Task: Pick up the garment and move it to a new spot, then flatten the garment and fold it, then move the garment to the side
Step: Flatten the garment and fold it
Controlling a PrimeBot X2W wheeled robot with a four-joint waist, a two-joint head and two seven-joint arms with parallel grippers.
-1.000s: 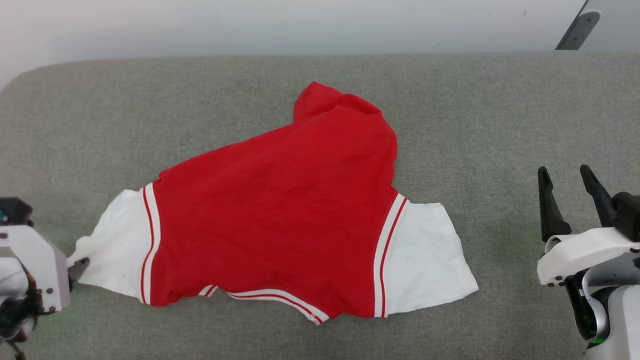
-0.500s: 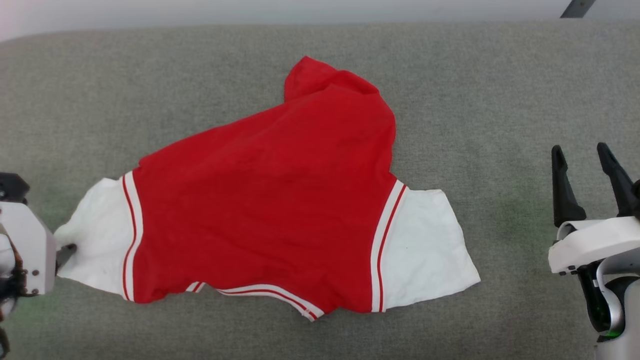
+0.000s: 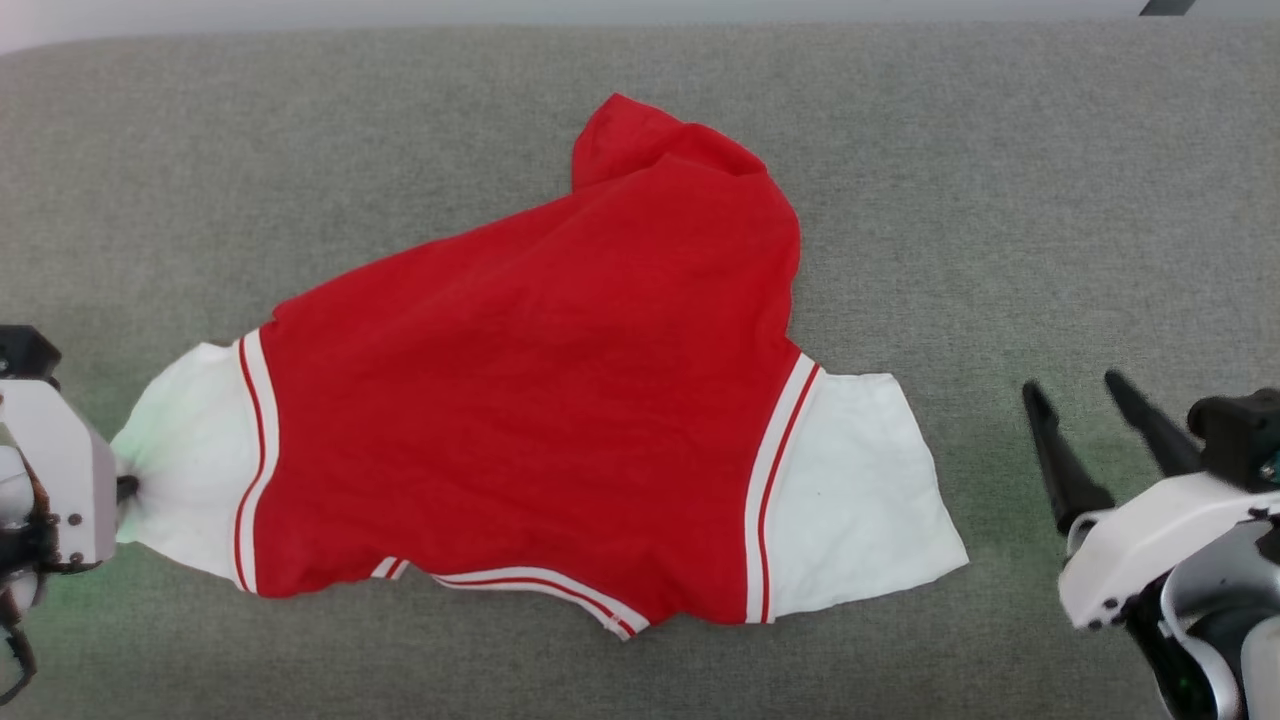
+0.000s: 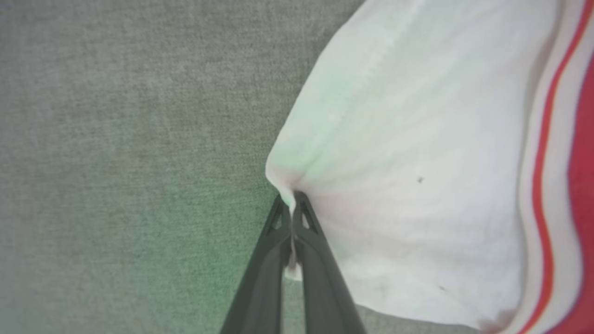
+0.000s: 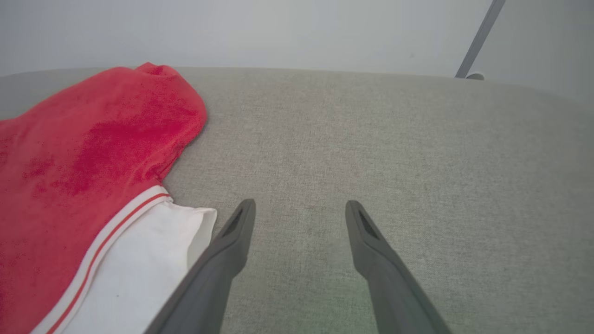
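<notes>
The garment (image 3: 540, 400), a red jersey with white sleeves edged in thin red stripes, lies spread on the grey fabric surface, its plain red side up. My left gripper (image 3: 125, 488) is shut on the outer edge of the left white sleeve (image 3: 190, 460); in the left wrist view the garment (image 4: 417, 176) is pinched between the closed fingers of the left gripper (image 4: 293, 199). My right gripper (image 3: 1075, 395) stands open above the surface, a little right of the right white sleeve (image 3: 860, 480). In the right wrist view the right gripper (image 5: 299, 204) has nothing between its fingers, beside the garment (image 5: 93, 153).
The grey cushioned surface (image 3: 1000, 200) stretches all around the garment, with a pale wall beyond its far edge. A grey metal leg (image 5: 478, 39) stands at the far right behind the surface.
My left gripper has closed on the left sleeve's edge. My right gripper has moved left and lower, toward the right sleeve. The camera tilted down.
</notes>
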